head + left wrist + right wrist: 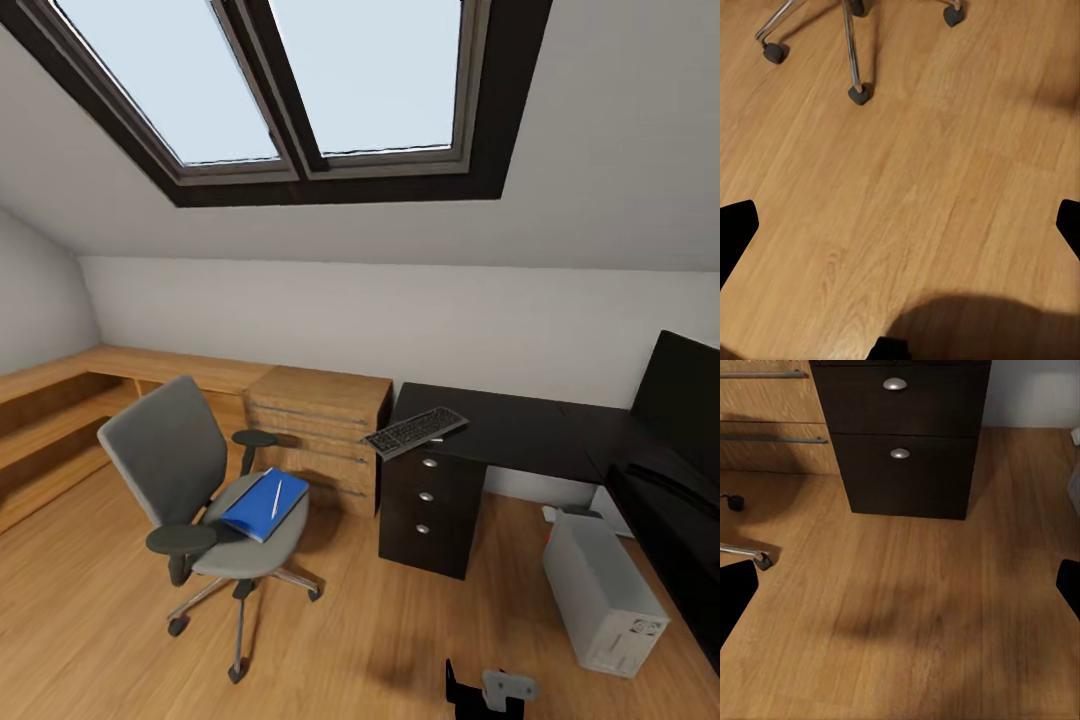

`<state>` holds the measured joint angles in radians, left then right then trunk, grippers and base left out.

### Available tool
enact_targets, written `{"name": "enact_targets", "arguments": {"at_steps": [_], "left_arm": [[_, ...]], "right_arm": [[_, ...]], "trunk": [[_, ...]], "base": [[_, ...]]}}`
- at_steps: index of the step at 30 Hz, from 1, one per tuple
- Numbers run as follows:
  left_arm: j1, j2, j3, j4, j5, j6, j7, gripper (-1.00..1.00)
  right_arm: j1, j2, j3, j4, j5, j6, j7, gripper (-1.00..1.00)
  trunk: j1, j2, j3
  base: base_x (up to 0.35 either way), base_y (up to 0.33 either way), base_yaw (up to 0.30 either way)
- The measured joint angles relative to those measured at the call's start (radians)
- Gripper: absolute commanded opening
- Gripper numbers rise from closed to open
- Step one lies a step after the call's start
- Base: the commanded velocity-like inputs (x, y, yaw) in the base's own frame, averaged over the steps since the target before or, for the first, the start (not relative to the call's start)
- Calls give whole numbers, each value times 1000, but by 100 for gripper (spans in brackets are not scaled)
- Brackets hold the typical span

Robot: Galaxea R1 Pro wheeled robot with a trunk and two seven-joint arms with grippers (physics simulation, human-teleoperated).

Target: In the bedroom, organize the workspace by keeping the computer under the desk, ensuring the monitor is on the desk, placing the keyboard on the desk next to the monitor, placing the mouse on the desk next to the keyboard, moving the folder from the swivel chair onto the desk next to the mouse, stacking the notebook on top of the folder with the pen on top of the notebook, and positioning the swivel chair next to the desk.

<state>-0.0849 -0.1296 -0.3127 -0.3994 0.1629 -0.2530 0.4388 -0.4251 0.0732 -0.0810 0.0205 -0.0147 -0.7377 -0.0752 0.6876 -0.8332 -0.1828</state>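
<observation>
Chair (195,480) and counter (510,430) sit well apart across the light wood floor (400,620), with a light-wood chest of drawers (320,430) between them against the wall. On the grey seat lies the blue folder (262,505), and the slim white pen (276,498) rests on top of it; I cannot make out a notebook. The keyboard (415,431) is already on the counter, lying at its corner above the dark drawer unit (430,510) with one end overhanging the edge. The monitor (680,395) stands at the far right end of the counter, and the light-grey computer (603,592) stands on the floor beside the counter rather than clearly under it. No mouse can be picked out. The left hand (900,225) hangs over bare floor near the chair's chrome base (855,52), its fingers spread wide and empty; the right hand (900,585) is likewise released and empty, pointing toward the drawer unit's lower drawers. The step in hand looks like the approach to the chair to collect the folder. To do it well, the robot should roll up square to the seat's open front, stopping short of the casters so the chair is not nudged away. The pen is loose on the cover and could roll off if the folder is tilted, so it seems wiser to lift the pen first, or keep the folder level when pinching its near edge.
</observation>
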Motion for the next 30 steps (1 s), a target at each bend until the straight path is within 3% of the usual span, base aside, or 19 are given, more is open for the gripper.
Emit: {"name": "enact_targets", "arguments": {"at_steps": [4, 11, 17, 30], "left_arm": [[0, 0, 0, 0, 0, 0, 0, 100], [0, 0, -3, 0, 0, -7, -1, 100], [0, 3, -2, 1, -1, -68, 0, 100], [0, 3, -2, 1, -1, -69, 0, 100]], "right_arm": [[0, 0, 0, 0, 0, 0, 0, 100], [0, 2, 0, 0, 0, 0, 0, 100], [0, 2, -1, 0, -1, 0, -1, 100], [0, 4, 0, 0, 0, 0, 0, 100]], "trunk": [[-15, 28, 13], [-15, 28, 13], [-15, 28, 13], [-15, 28, 12]], "base": [[0, 0, -14], [0, 0, -4], [-25, 0, 0], [-299, 0, 4]]}}
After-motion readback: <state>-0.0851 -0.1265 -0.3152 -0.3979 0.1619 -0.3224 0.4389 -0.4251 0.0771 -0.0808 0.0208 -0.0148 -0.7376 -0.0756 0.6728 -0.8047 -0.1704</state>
